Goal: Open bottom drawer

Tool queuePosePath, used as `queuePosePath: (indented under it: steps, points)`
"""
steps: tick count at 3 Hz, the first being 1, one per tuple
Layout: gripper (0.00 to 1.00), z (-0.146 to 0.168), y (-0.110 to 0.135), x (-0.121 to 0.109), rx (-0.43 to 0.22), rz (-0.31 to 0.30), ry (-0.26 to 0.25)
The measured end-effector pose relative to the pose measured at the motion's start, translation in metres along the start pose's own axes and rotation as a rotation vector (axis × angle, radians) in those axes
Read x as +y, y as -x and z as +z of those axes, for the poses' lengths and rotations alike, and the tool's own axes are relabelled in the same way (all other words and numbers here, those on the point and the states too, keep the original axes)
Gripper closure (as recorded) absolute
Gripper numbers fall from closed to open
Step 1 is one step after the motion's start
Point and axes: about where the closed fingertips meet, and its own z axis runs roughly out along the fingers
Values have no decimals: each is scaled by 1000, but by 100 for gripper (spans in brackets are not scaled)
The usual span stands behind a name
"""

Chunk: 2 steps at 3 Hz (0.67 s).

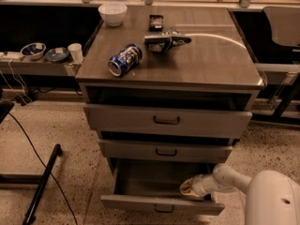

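The bottom drawer [140, 203] is the lowest of three grey cabinet drawers. It stands pulled out toward me, its plain grey inside showing. Its slim flat front carries a small dark bar handle [164, 210]. My gripper [186, 188] sits inside the drawer at its right side, just behind the front panel. My white arm [234, 179] reaches to it from the lower right. The middle drawer [165, 151] and the taller top drawer [166, 120] above stand slightly ajar.
On the cabinet top [220, 55] lie a tipped blue can [123, 60], a white bowl [113, 13], a small dark box [155, 21] and a grey packet [165, 41]. A side shelf at left holds bowls [33, 50] and a cup [75, 52]. A black stand leg [42, 184] lies on the floor.
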Motion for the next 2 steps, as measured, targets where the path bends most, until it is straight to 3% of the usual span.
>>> queuePosePath:
  steps: [2]
  points:
    - [100,16,-13,12,6,49,97]
